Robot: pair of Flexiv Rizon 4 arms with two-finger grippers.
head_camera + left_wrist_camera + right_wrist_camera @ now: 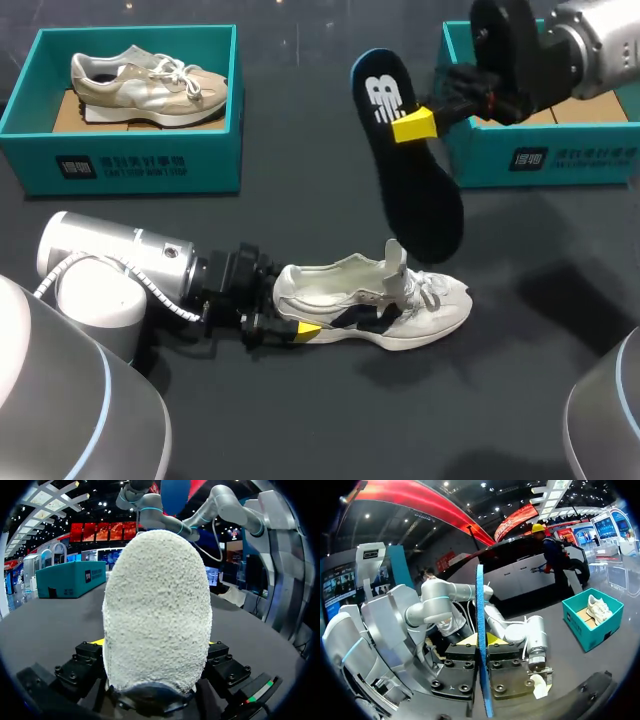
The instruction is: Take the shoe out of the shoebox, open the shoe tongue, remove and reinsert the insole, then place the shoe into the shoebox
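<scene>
A white sneaker (400,305) stands upright on the dark table, tongue lifted, toe pointing right. My left gripper (292,328) has its fingers wide apart on both sides of the heel. In the left wrist view the fuzzy white heel (157,610) fills the space between the fingers of the left gripper (156,643), touching both. Above the shoe, my right gripper (420,122) is shut on a dark insole (420,195) with a white logo, held in the air. In the right wrist view the insole (481,630) appears edge-on, pinched in the right gripper (481,640).
A teal shoebox (130,165) at the back left holds a beige sneaker (150,85). A second teal shoebox (545,160) stands at the back right, partly hidden behind my right arm. Bare table lies in front of the white shoe.
</scene>
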